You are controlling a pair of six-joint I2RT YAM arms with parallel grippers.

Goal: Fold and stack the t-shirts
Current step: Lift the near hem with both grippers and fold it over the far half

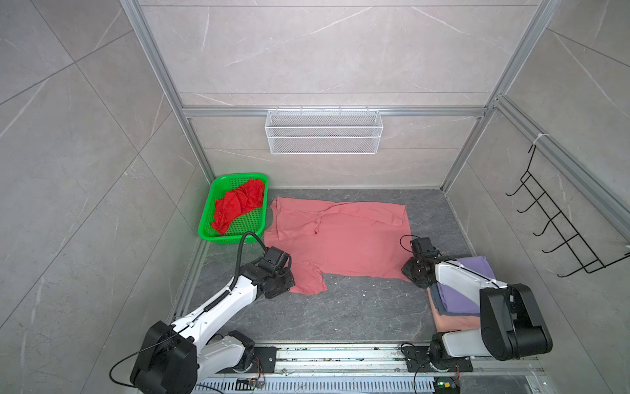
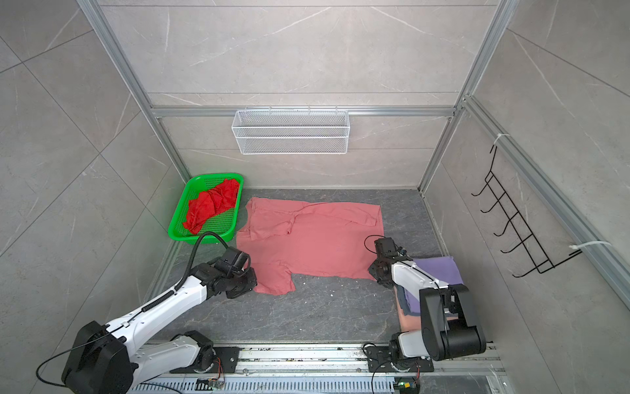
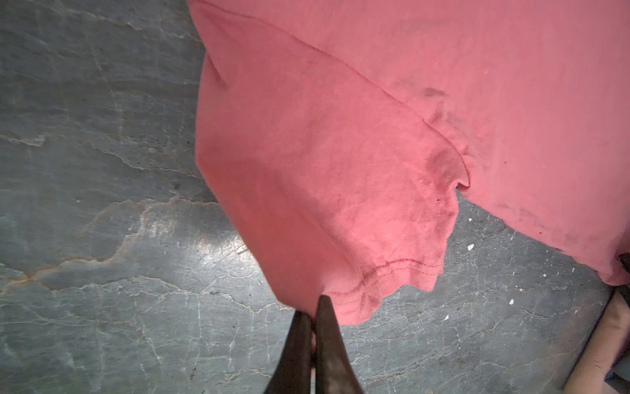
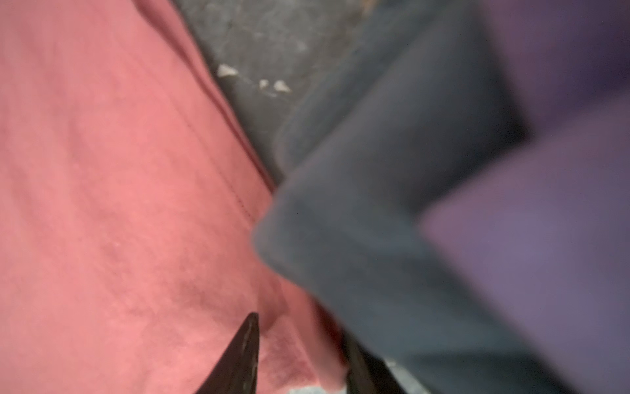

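Trouble may come if the right claw (image 4: 300,327), fingers around a corner of the pink t-shirt (image 1: 341,238) spread across the table's (image 1: 341,314) middle, tight or not I cannot tell, also snags the grey-blue t-shirt (image 4: 358,256) just beside, while the left claw (image 3: 313,305) pinches a sleeve (image 3: 324,204).

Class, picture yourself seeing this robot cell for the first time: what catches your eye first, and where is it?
First, the salmon-pink t-shirt spread across the middle of the dark table, with the left fingers shut on its sleeve hem. Next, the bright red t-shirt crumpled in the green basket at the far left corner, and the lavender t-shirt topping the folded stack near right.
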